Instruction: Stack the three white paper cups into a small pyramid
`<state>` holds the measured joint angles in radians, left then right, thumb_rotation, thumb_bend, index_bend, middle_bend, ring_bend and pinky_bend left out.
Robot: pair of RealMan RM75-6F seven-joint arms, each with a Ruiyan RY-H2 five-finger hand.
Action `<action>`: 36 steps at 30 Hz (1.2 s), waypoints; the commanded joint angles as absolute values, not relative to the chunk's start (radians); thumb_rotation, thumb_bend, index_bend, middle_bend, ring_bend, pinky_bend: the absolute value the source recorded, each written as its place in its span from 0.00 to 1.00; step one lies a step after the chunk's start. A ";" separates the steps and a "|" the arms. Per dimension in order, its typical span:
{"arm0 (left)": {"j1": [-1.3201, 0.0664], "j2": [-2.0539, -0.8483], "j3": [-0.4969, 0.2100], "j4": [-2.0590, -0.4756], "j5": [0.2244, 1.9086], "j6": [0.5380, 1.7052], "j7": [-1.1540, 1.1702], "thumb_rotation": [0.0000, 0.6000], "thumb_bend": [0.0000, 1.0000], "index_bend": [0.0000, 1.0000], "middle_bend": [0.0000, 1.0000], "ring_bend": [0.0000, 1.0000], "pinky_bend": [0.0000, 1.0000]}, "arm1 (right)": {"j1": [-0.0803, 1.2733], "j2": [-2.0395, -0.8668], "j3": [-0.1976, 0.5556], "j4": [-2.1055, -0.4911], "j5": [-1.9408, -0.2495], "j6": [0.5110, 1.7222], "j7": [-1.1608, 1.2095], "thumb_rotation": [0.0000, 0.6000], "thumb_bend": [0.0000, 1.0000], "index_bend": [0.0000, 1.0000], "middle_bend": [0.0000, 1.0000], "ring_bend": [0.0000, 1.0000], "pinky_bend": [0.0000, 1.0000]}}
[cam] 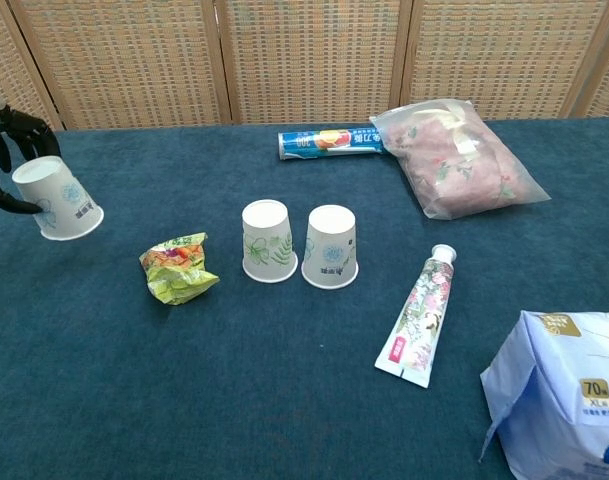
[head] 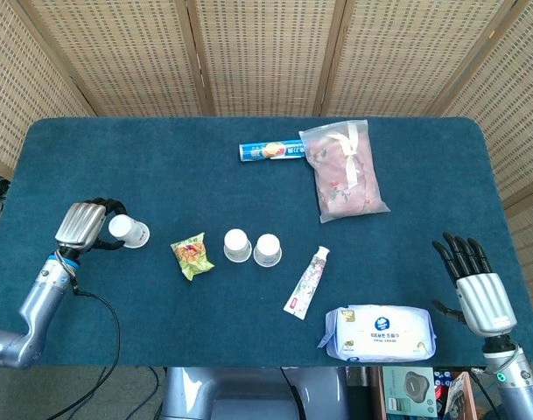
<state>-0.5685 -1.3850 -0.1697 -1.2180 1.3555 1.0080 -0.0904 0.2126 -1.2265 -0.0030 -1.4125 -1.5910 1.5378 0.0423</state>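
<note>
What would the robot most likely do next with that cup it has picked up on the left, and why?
Probably carry the held cup rightward, over the snack packet, toward the two upside-down cups. The left hand grips it tilted, apparently clear of the table, while those two stand side by side, nothing on top yet. The right hand lies open, far off.
</note>
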 commanded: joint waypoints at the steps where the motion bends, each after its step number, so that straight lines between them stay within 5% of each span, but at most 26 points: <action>1: -0.597 -1.316 -0.207 -1.357 1.384 1.049 -0.043 1.00 0.16 0.44 0.44 0.36 0.43 | 0.211 -1.225 0.000 -1.415 -1.595 1.538 0.044 1.00 0.00 0.00 0.00 0.00 0.00; 9: -0.703 -1.278 -0.280 -1.574 1.327 0.983 0.128 1.00 0.16 0.44 0.44 0.36 0.43 | 0.207 -1.223 0.006 -1.417 -1.604 1.534 0.045 1.00 0.00 0.00 0.00 0.00 0.00; 15: -0.836 -1.377 -0.339 -1.653 1.187 0.917 0.292 1.00 0.16 0.44 0.44 0.36 0.43 | 0.206 -1.224 0.013 -1.409 -1.598 1.516 0.056 1.00 0.00 0.00 0.00 0.00 0.00; 36: -0.963 -1.532 -0.289 -1.596 0.992 0.938 0.493 1.00 0.16 0.44 0.44 0.36 0.43 | 0.198 -1.213 0.032 -1.397 -1.591 1.500 0.112 1.00 0.00 0.00 0.00 0.00 0.00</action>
<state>-0.9583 -1.5285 -0.2923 -1.5997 0.9985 0.9351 0.4870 0.1979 -1.2134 0.0324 -1.3973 -1.5914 1.4999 0.1122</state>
